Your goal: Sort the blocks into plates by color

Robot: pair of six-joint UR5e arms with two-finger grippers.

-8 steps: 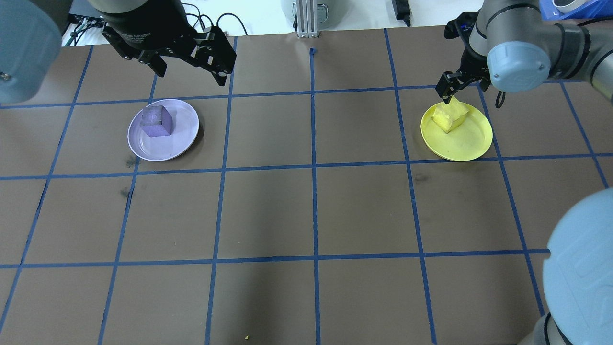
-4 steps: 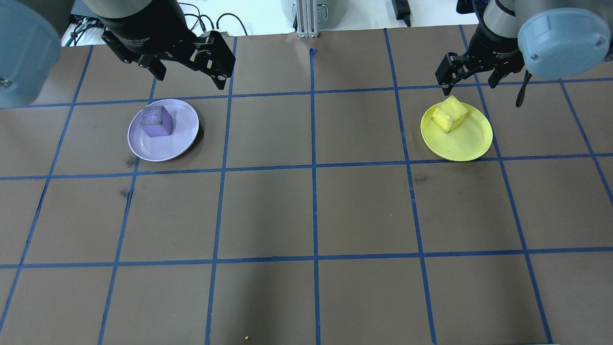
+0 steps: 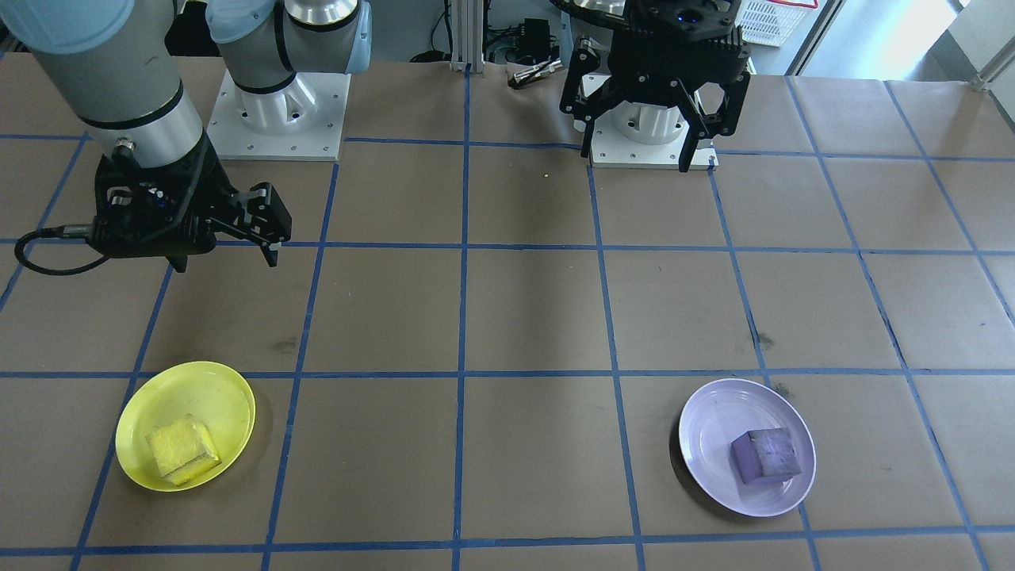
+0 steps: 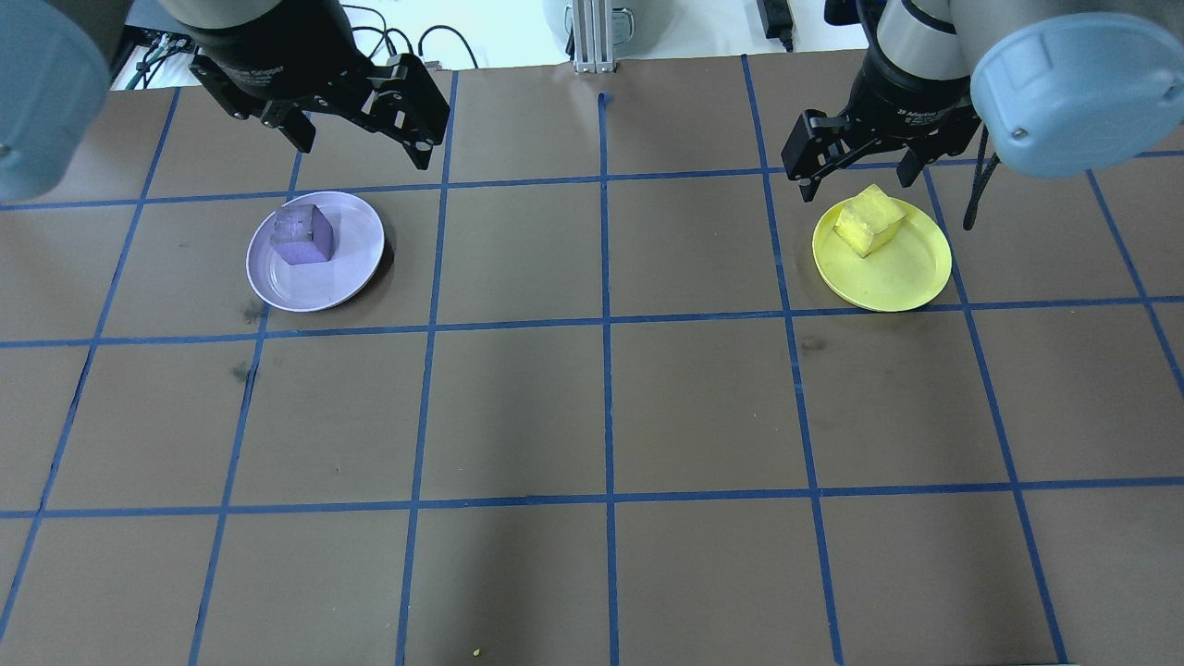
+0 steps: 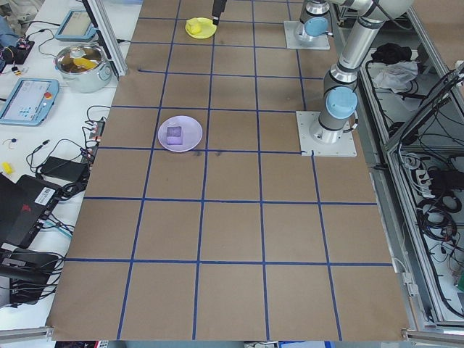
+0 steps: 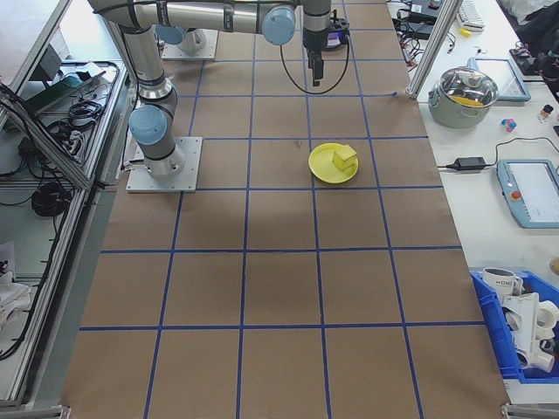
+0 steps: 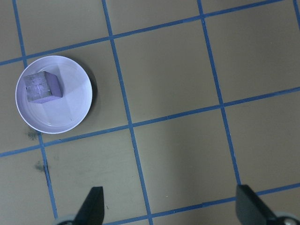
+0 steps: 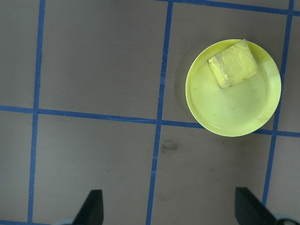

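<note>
A: Where are our blocks?

B: The yellow block [image 4: 869,220] sits in the yellow plate [image 4: 902,273], up near its far edge. The purple block [image 4: 303,234] sits in the pale purple plate [image 4: 324,282]. Each color is in its own plate.

A: So are we done sorting?

B: We think so. We see no other blocks on the brown surface [image 4: 601,407].

A: What are our hands doing?

B: Our right gripper [image 4: 856,165] hangs in the air, just past the yellow plate. Its fingers [image 4: 803,171] are spread apart and hold nothing. Our left gripper [image 4: 356,111] hangs up high, past the purple plate. Its fingers [image 4: 427,116] are wide apart too, and empty.

A: What comes next?

B: We think the only step left is to pull both arms away and rest. We should lift clear, so we do not bump a plate or knock a block out. The yellow block is close to the rim, so we want to be careful on that side.
</note>
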